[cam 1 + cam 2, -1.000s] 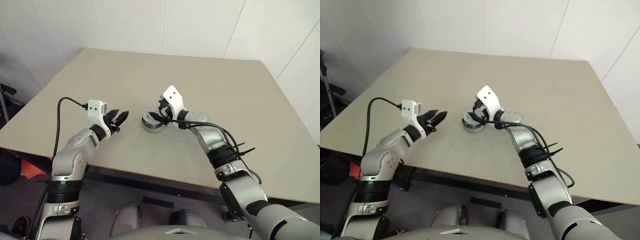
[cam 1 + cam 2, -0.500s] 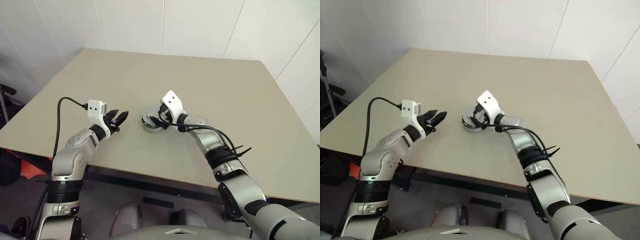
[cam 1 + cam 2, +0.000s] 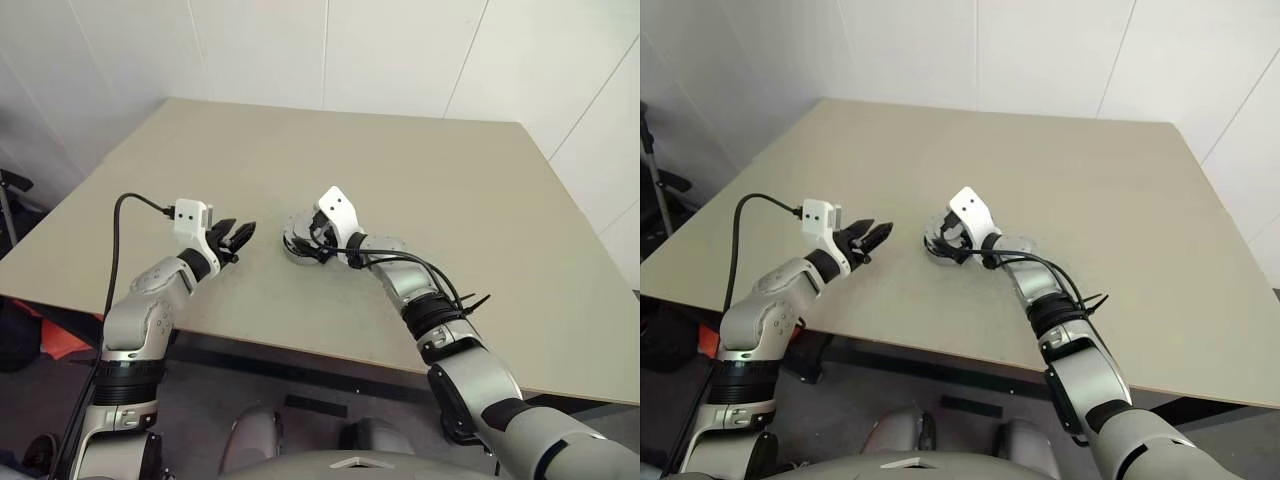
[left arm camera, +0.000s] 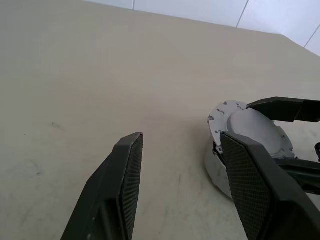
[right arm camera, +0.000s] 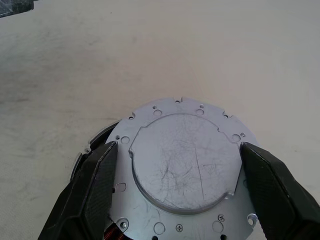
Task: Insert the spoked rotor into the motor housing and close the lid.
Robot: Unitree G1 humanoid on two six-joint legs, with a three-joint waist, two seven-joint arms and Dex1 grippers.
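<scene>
Lid [image 5: 186,162] covers housing [image 5: 95,140]; you see only dark rim plus copper sliver at lower edge. Rotor hidden underneath, if seated. Lid's near edge cut off. Right gripper [image 5: 180,175] fingertips at lid's two sides; contact unclear.

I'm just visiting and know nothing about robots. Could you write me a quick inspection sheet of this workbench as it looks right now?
Surface: beige table, bare apart from the work in the middle.
Job's things: grey lid lies on top of the motor housing, slightly off centre; copper windings peek out at one edge. Spoked rotor: cannot tell, hidden under the lid.
Clutter: nothing seen.
Grippers: right gripper straddles the lid, fingers at its two sides; left gripper open, beside the housing, holding nothing.
Cables: black cable on the left wrist.
Surroundings: white walls.
</scene>
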